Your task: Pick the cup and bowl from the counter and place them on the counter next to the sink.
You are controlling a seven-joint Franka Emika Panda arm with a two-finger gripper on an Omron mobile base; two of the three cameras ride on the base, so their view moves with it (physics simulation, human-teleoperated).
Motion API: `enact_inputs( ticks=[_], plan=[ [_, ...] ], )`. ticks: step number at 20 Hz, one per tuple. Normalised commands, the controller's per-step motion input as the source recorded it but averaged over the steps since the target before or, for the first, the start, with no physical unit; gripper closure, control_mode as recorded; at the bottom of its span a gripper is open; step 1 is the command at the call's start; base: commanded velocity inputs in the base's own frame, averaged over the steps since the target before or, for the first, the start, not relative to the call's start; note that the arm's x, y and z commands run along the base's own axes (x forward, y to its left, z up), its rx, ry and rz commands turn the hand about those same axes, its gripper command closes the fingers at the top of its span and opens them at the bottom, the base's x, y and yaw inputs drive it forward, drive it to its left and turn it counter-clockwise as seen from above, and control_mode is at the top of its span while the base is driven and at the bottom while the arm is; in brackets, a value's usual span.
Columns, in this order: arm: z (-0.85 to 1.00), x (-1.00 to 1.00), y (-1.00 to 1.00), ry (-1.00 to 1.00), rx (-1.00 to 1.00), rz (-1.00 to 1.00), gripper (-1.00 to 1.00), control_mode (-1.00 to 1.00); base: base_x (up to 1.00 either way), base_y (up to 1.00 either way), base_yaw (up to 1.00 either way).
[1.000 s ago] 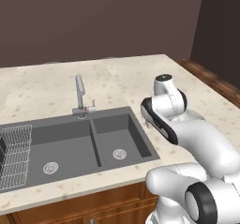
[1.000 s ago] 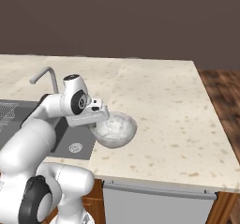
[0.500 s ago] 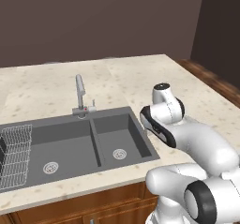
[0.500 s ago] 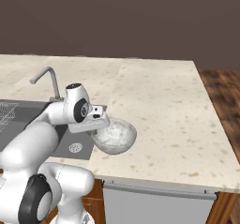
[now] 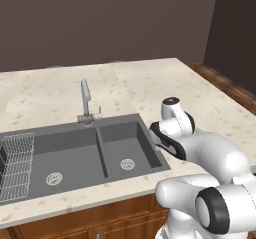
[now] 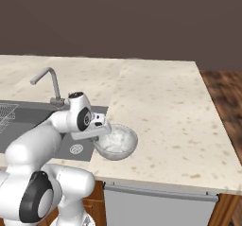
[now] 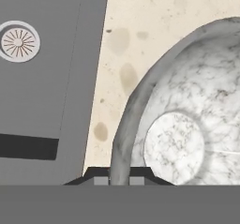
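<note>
Double-basin sink [image 6: 28,126] at nine o'clock of the right base view, curved faucet [image 6: 47,81] behind it. At centre, jaws [image 7: 119,176] nearly shut, pinching the rim of the bowl [image 6: 116,142]; rim seen running between the finger tips in the hand view. Bowl low over the counter [image 6: 165,111], just beside the sink's right edge, at about three o'clock of the basin; resting or a shade above, hard to tell. Step in hand, by judgement: placing the bowl next to the sink. Next: lower until seated, release, lift clear.
</note>
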Motion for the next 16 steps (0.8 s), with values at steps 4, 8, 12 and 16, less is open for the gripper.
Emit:
enact_inputs(
  ticks=[4,8,12,16],
  plan=[
    [-0.21,0.25,0.00,0.00,0.00,0.00,1.00,-1.00,0.00,0.00,0.00],
    [-0.24,0.31,0.00,0.00,0.00,0.00,1.00,-1.00,0.00,0.00,0.00],
    [-0.20,0.06,0.00,0.05,0.00,0.00,1.00,-1.00,0.00,0.00,0.00],
    [0.00,0.00,0.00,0.00,0.00,0.00,1.00,-1.00,0.00,0.00,0.00]
  ],
)
